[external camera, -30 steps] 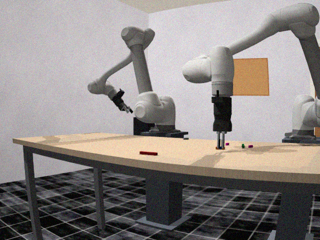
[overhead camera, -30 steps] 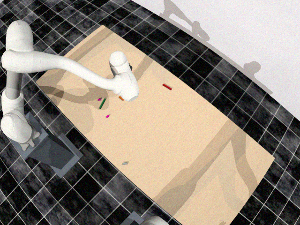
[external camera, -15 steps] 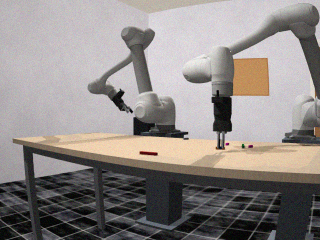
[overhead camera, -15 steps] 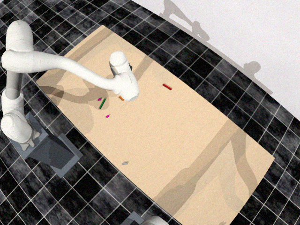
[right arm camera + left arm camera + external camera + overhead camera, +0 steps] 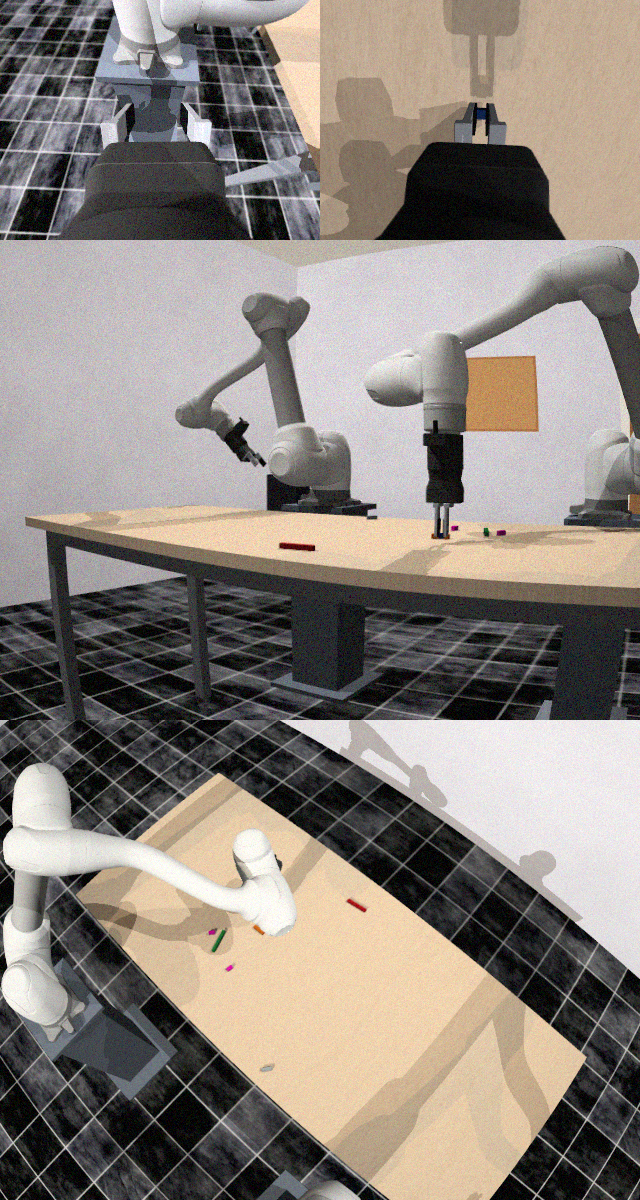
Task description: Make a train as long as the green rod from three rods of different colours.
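Our left pincer seems to pinch the short blue rod, low over the wooden surface; spreading it carelessly could nudge the orange rod beside it askew.

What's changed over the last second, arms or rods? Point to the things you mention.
Nothing visibly. Left gripper [image 5: 440,536] [image 5: 481,114] is still low over the table, blue rod [image 5: 481,114] between its fingers. Right gripper [image 5: 257,460] [image 5: 157,117] still off to the side. Red rod [image 5: 356,905] [image 5: 297,546] and green rod [image 5: 218,940] [image 5: 485,531] haven't moved.
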### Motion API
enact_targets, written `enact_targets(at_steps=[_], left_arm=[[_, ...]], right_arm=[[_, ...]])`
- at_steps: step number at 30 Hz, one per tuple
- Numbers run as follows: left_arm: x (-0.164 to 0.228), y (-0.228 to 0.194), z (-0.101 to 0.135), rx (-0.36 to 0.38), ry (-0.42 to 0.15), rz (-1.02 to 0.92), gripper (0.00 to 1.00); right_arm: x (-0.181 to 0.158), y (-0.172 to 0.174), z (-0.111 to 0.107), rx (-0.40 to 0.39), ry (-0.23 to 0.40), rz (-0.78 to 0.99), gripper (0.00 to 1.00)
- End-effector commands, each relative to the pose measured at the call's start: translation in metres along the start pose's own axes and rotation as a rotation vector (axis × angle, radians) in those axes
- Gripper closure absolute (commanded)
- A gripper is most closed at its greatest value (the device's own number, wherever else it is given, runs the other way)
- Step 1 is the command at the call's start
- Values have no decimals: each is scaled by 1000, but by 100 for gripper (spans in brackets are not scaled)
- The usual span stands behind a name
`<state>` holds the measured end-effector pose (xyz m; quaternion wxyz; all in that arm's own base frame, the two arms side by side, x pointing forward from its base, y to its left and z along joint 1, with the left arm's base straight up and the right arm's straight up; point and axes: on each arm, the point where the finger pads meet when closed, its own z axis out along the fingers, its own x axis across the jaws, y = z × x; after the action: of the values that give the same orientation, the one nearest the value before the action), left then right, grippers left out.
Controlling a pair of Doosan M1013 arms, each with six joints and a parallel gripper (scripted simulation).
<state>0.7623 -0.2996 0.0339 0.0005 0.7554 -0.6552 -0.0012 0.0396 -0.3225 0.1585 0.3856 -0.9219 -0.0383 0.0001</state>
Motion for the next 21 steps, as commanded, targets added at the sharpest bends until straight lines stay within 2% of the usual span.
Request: enact_targets(at_steps=[1, 21], left_arm=[[-2, -3, 1, 5, 3, 2, 76], [-4, -5, 1, 6, 3, 2, 76]], right_arm=[[2, 0, 0, -7, 11, -1, 0], [2, 0, 0, -7, 11, -1, 0]])
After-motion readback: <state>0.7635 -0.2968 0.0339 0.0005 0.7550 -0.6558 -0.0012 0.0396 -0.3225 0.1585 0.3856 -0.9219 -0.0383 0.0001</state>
